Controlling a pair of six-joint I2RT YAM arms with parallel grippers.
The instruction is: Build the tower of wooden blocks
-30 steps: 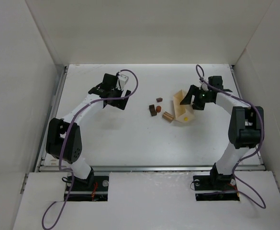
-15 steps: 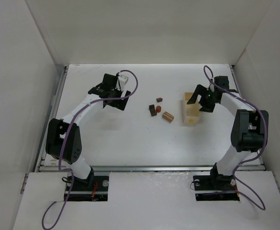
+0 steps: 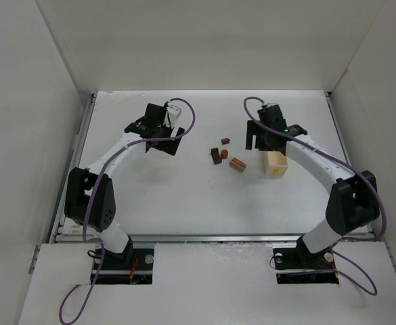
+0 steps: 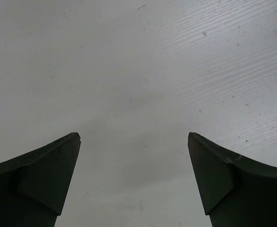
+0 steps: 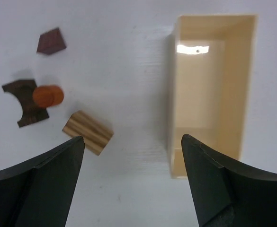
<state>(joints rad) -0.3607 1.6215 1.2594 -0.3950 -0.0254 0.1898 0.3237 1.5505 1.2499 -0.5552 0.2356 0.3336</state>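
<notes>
No tower stands; the wood blocks lie loose mid-table. They are a dark brown arch (image 3: 215,156) (image 5: 27,101), an orange cylinder (image 3: 224,154) (image 5: 48,95) against it, a tan striped block (image 3: 237,164) (image 5: 88,132) and a small reddish-brown block (image 3: 225,141) (image 5: 50,41). My right gripper (image 3: 260,141) (image 5: 132,138) hangs open above the bare table between the tan block and the cream box, holding nothing. My left gripper (image 3: 165,143) (image 4: 134,135) is open over bare table, left of the blocks, and holds nothing.
The pale cream open-topped box (image 3: 276,164) (image 5: 211,90) lies flat just right of the blocks, with nothing in it in the right wrist view. White walls enclose the table (image 3: 184,196) on three sides.
The right gripper moved away from the box, which lies flat. That arm swung left toward the blocks. The left arm has not moved.
</notes>
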